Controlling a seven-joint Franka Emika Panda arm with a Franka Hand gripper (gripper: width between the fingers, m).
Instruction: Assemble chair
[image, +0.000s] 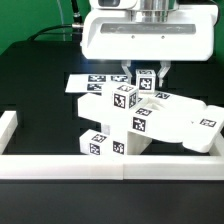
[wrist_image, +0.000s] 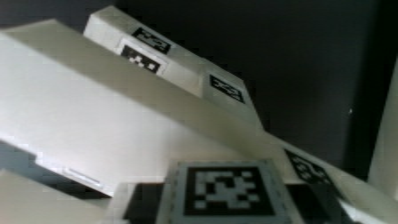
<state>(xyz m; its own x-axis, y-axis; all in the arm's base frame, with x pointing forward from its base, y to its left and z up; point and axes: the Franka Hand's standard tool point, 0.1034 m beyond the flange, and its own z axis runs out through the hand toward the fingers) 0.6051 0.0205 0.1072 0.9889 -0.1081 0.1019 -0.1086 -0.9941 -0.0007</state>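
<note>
So you've got the black table (image: 30, 85) taking up most of the exterior view, fenced by three white border rails: one long rail (image: 110, 166) across the front and one short rail (image: 8, 126) on each side. On the table behind the pile lies the marker board (image: 88, 82), flat, with a few tags showing. The chair (image: 140, 118) sits about mid-table, just behind the front rail, as a cluster of chunky white pieces. I can't count them exactly because they overlap, but there's a wide flat slab (image: 190, 127) lying tilted toward the exterior view's right, two blocky tagged posts (image: 103, 143) standing close to the front rail, and more blocks stacked in the middle. Your one gripper (image: 145, 75) is right over the top of the pile, and its fingers are clamped on a small tagged chair piece (image: 146, 80) sticking up at the back. From the wrist view you get that tagged block (wrist_image: 221, 189) up close, with a long white chair piece (wrist_image: 178, 65) running diagonally behind it, four tags visible there.
</note>
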